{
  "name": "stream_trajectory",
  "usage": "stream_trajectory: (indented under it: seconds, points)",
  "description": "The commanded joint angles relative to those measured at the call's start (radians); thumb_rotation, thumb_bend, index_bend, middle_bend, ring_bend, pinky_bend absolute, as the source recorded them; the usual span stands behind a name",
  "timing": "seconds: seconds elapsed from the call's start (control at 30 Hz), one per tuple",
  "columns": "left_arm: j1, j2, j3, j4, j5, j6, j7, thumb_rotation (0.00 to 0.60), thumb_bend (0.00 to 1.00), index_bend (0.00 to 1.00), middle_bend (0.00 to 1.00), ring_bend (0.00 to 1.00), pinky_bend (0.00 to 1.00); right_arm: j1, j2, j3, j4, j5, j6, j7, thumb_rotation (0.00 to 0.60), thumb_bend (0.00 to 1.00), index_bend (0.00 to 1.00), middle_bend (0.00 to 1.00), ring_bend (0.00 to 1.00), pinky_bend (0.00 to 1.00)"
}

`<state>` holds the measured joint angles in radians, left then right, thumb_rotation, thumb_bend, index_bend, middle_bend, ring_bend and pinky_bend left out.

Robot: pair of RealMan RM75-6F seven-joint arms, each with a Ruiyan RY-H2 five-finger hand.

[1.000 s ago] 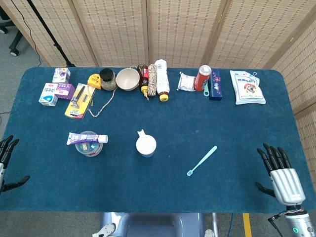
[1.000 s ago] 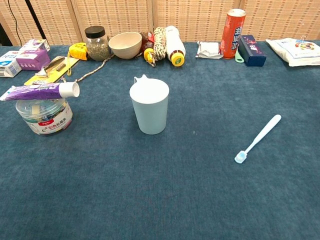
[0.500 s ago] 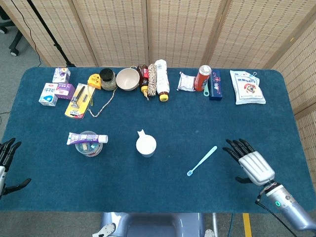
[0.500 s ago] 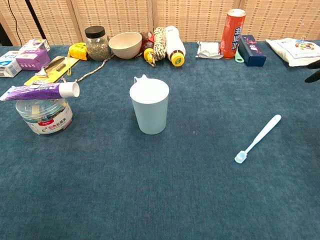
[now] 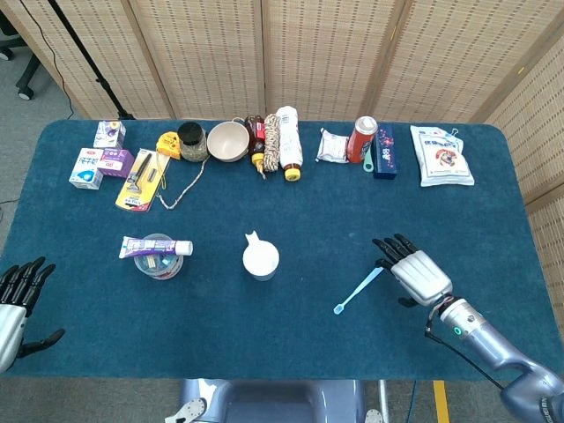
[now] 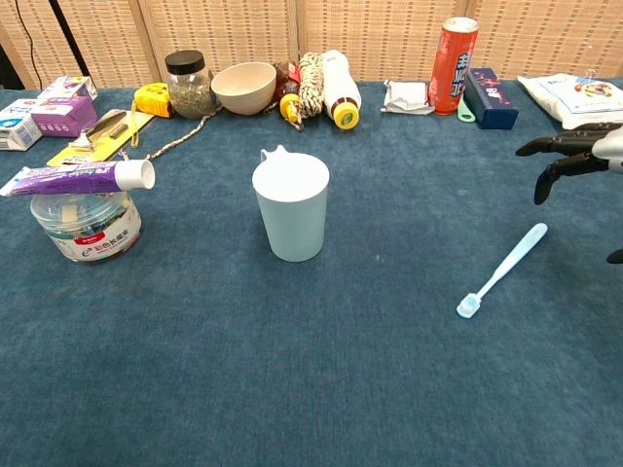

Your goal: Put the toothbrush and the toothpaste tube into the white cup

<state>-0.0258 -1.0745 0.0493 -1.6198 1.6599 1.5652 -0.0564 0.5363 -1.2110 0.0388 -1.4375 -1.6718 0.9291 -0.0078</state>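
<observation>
Left robot hand (image 5: 18,300) sits half cut off at the worktop (image 5: 291,344) corner, fingers spread, while right robot hand (image 5: 412,271) hovers empty and splayed over the toothbrush (image 5: 359,287) handle.

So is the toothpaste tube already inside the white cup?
No, the toothpaste tube lies across the top of a clear plastic jar, left of the white cup.

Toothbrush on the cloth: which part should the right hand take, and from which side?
Probably the bare handle end of the toothbrush, taken from above. It lies flat on the table, bristle head nearest the robot, handle end pointing away, next to the right hand, whose fingers are spread and empty. A pinch across the thin shaft there looks shortest.
</observation>
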Motion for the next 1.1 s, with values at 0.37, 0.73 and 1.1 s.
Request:
stream_trajectory:
  seconds: [0.37, 0.73, 1.1]
  points:
    - [-0.006, -0.002, -0.006, -0.013, -0.018, -0.016, 0.017, 0.600, 0.01, 0.00, 0.00, 0.00, 0.00, 0.061, -0.088, -0.010, 0.074, 0.016, -0.041, -0.007, 0.600, 0.23, 0.33, 0.06, 0.00, 0.00]
    - [-0.010, 0.003, -0.010, -0.017, -0.029, -0.026, 0.013, 0.600, 0.01, 0.00, 0.00, 0.00, 0.00, 0.109, -0.149, -0.002, 0.125, 0.076, -0.109, 0.011, 0.600, 0.24, 0.33, 0.06, 0.00, 0.00]
    - [-0.012, 0.005, -0.013, -0.015, -0.037, -0.029, 0.005, 0.600, 0.01, 0.00, 0.00, 0.00, 0.00, 0.135, -0.190, -0.003, 0.172, 0.119, -0.144, 0.013, 0.600, 0.24, 0.39, 0.06, 0.00, 0.00]
